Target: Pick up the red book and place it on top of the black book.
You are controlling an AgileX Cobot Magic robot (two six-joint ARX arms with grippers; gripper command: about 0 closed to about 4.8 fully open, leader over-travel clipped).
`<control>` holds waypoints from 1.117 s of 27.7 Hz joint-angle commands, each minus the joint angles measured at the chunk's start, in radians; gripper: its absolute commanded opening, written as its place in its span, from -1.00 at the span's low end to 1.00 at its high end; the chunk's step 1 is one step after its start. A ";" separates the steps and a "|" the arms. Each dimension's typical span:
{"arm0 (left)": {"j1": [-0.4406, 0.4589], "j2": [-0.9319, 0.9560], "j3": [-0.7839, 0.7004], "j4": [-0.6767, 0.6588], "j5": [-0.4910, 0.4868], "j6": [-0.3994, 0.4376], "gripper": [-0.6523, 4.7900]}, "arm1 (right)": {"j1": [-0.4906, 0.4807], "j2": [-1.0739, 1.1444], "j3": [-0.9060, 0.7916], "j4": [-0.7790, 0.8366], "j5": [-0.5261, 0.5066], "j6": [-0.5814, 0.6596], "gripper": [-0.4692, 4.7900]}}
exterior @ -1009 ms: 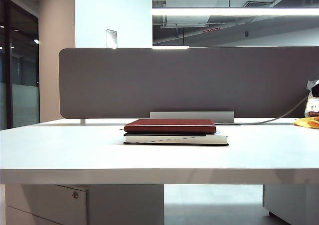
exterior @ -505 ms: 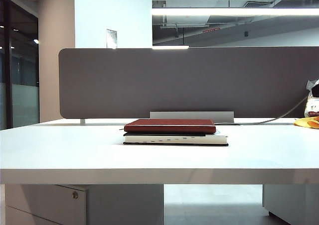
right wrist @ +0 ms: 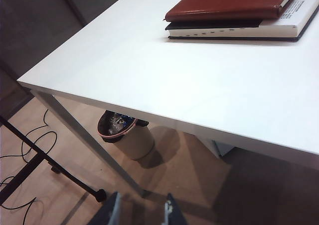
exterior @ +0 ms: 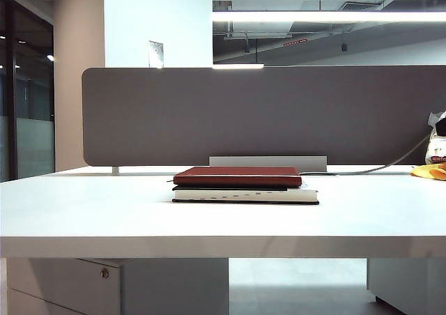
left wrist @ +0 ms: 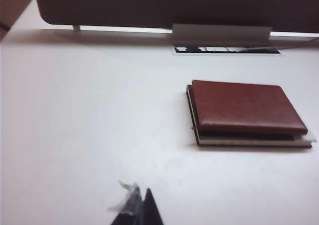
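The red book [exterior: 238, 175] lies flat on top of the black book [exterior: 245, 194] in the middle of the white table [exterior: 104, 210]. Both books also show in the left wrist view, red book [left wrist: 244, 105] over black book [left wrist: 249, 138], and in the right wrist view, red book [right wrist: 229, 1] over black book [right wrist: 239, 30]. My left gripper [left wrist: 139, 202] hangs shut and empty above bare table, well back from the stack. My right gripper [right wrist: 142, 207] is open and empty, off the table's near edge above the floor. Neither gripper shows in the exterior view.
A grey divider panel [exterior: 265, 113] with a metal foot [exterior: 268, 163] stands behind the books. A yellow thing and a bag [exterior: 433, 163] sit at the far right edge. Under the table stands a waste bin [right wrist: 124, 135], with a stand leg and cables on the floor.
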 commanded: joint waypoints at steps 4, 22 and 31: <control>0.000 -0.067 -0.063 -0.017 0.036 -0.004 -0.78 | 0.000 0.000 0.006 0.009 -0.002 0.001 -0.38; 0.000 -0.339 -0.190 -0.158 -0.121 -0.129 -0.78 | 0.000 0.000 0.006 0.006 0.002 0.000 -0.38; -0.001 -0.362 -0.190 -0.272 -0.038 -0.132 -0.78 | 0.000 0.000 0.006 0.006 0.023 -0.007 -0.40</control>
